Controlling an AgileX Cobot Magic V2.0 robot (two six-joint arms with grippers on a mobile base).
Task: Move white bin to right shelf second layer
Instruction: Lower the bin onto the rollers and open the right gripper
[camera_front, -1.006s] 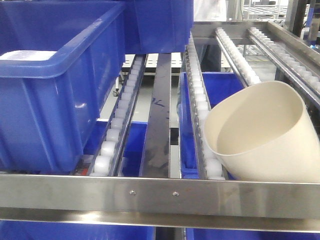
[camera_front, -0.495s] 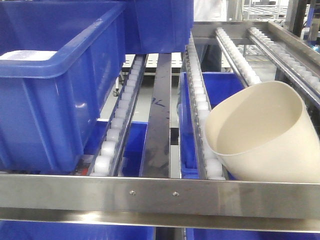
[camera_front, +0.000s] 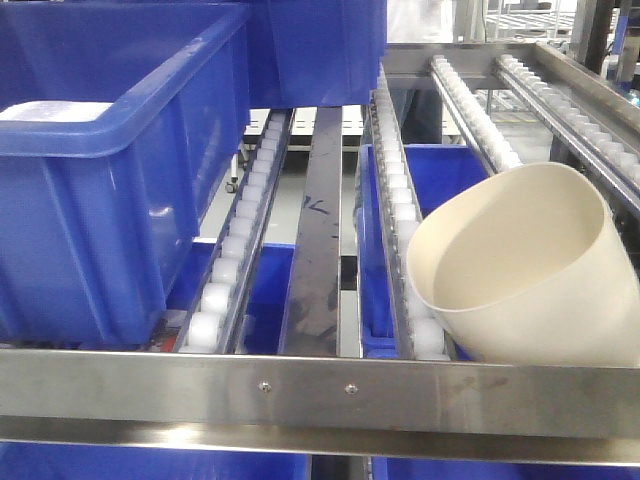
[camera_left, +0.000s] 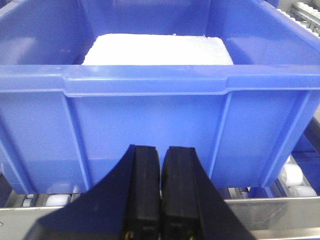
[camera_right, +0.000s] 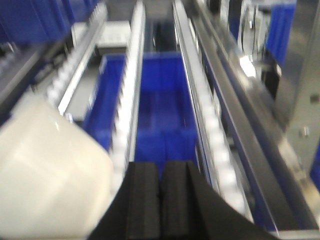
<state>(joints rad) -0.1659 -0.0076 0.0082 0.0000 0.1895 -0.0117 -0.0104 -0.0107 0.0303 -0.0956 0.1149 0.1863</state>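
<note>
Both wrist views show matte black, flat, blocky fingers (camera_left: 160, 195), with tiny brass-coloured screws low on the left pair.

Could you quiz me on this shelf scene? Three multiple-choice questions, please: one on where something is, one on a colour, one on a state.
1. Where is the white bin?
A. on the right roller lanes, behind the front rail
B. inside the blue crate
C. on the floor

2. What colour is the crate in front of the left tool?
A. green
B. blue
C. red

3. How does the white bin sit?
A. upright
B. upside down
C. tilted, mouth facing left

Answers:
1 A, it rests on the white rollers on the right.
2 B, the left wrist view shows blue walls.
3 C, its open mouth leans toward the left.
</note>
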